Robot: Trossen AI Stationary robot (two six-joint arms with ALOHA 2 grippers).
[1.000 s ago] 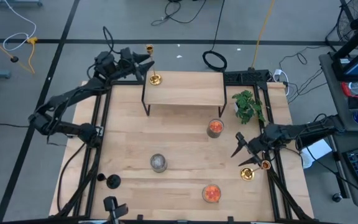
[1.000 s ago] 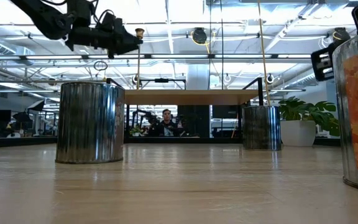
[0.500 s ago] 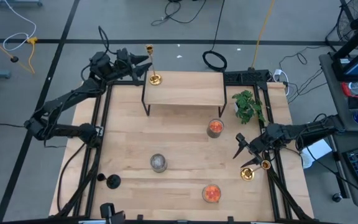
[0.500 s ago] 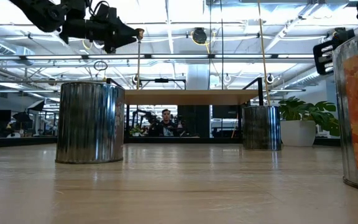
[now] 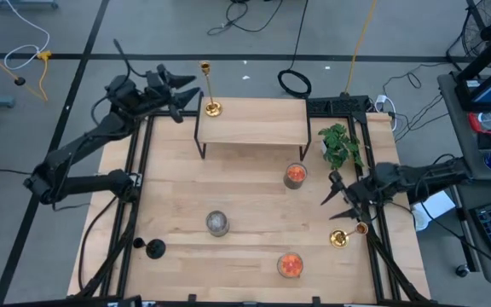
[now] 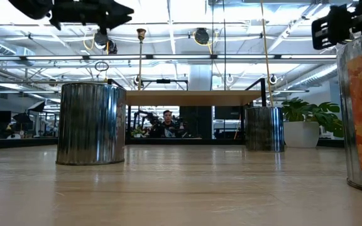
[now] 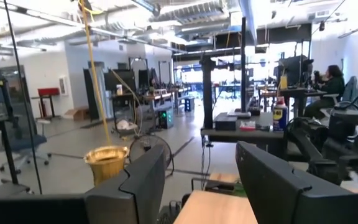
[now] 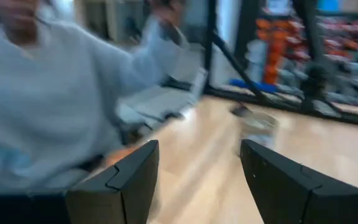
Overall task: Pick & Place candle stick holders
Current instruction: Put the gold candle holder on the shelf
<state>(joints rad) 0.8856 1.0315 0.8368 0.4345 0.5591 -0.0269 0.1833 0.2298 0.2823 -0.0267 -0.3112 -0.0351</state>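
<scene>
One gold candlestick [image 5: 211, 101] stands by its round base on the far left corner of the small raised shelf [image 5: 254, 126]; its cup top shows in the left wrist view [image 7: 106, 162]. My left gripper [image 5: 186, 95] is open and empty, left of that candlestick and apart from it. A second gold candlestick [image 5: 344, 236] stands near the table's right edge. My right gripper [image 5: 331, 191] is open and empty, just beyond it toward the far edge. The black candlestick [image 5: 154, 249] stands at the front left. The grey cup [image 5: 218, 223] and two orange cups [image 5: 296, 175] [image 5: 290, 264] stand on the table.
A leafy green plant [image 5: 341, 145] stands at the far right beside the shelf. The black frame rails [image 5: 139, 170] run along the table's left and right sides. A person in a light top [image 8: 36, 93] fills much of the right wrist view beyond the table.
My left gripper has drawn back from the gold candlestick on the shelf, toward the table's left and upward; the candlestick stays standing. My right gripper has risen and gone a little toward the far edge, away from the second gold candlestick.
</scene>
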